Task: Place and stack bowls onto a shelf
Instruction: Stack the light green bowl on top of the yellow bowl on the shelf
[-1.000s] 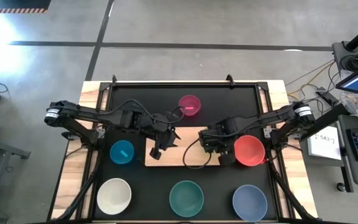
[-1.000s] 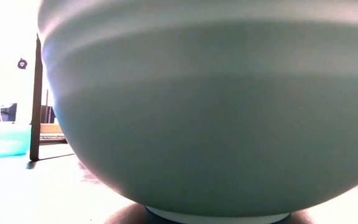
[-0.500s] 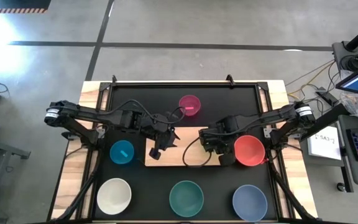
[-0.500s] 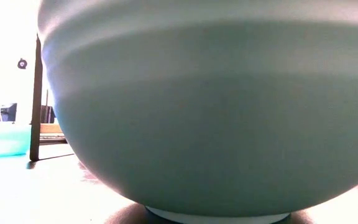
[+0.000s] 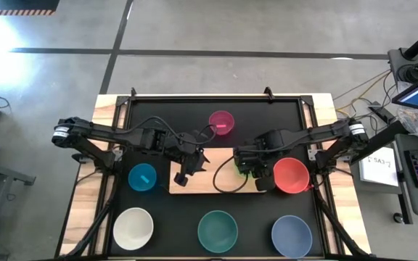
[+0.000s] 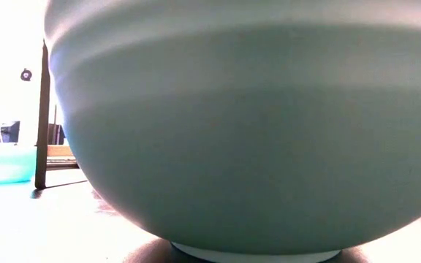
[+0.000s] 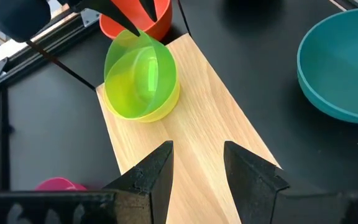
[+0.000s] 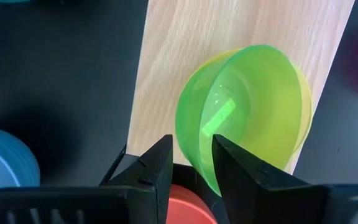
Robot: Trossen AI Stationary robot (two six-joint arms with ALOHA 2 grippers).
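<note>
On the right end of the light-wood shelf (image 5: 207, 183) a green bowl (image 7: 139, 73) lies tilted inside a yellow-green bowl (image 8: 298, 106). My right gripper (image 8: 191, 163) stands over them, open, with the green bowl's rim between its fingers. My left gripper (image 7: 197, 168) hovers open over the shelf's left end with nothing in it. A red bowl (image 5: 291, 175) sits on the table just right of the shelf. On the table's black top rest a magenta bowl (image 5: 221, 122), a small blue one (image 5: 142, 177), and a white one (image 5: 133, 227). My right gripper comes from above with one finger (image 8: 229, 163) inside the green bowl and the other outside, the rim (image 8: 196, 155) between them. The gap is wider than the bowl's wall, and I cannot tell whether either finger touches it. The bowl leans tilted in the yellow-green bowl.
A teal bowl (image 5: 218, 230) and a grey-blue bowl (image 5: 291, 235) stand along the near edge; the teal one fills the low view (image 6: 254, 131). The middle of the shelf (image 7: 210, 137) is bare wood. Black frame rails run along the table's sides.
My right gripper has shifted a little toward the table's far edge, and a sliver of the green bowl now shows beside it in the high view. The bowls on the table have stayed where they were.
</note>
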